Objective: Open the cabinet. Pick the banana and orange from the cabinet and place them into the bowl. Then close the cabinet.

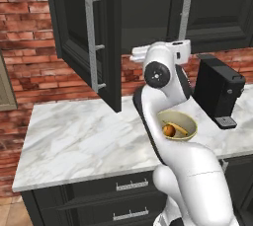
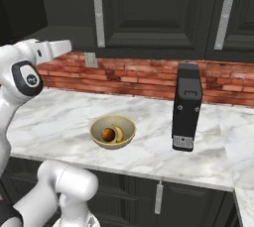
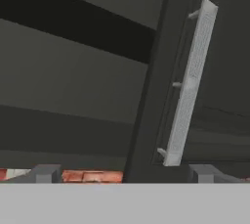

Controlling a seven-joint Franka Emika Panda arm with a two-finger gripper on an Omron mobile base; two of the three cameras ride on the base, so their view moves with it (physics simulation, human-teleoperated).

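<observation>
Facing the tool: the open cabinet (image 3: pixel 73 71) interior, dark shelves showing, with the closed right door's silver handle (image 3: pixel 188 83) running up beside the middle post.
Tool: its 2 finger tips (image 3: pixel 46 173) stood far apart at the bottom of the hand view, jaws spread wide, nothing held between them.
Cabinet: the left door (image 1: pixel 84 37) stood swung out over the bench (image 1: pixel 74 136); the right door (image 1: pixel 217 3) was shut.
Bowl: the tan bowl (image 2: pixel 96 134) sat on the marble bench, near its front edge, left of the black coffee machine (image 2: pixel 187 106) and apart from it.
Orange: the orange (image 2: pixel 107 134) lay inside the bowl, on its left side in the right base view.
Banana: the banana (image 2: pixel 119 133) lay inside the bowl just beside the orange; whether they touched I cannot tell.
Arm: the white arm (image 1: pixel 163 96) rose in front of the bowl in the left base view, hiding part of its rim.
Backdrop: a red brick wall (image 2: pixel 134 77) ran behind the bench.
</observation>
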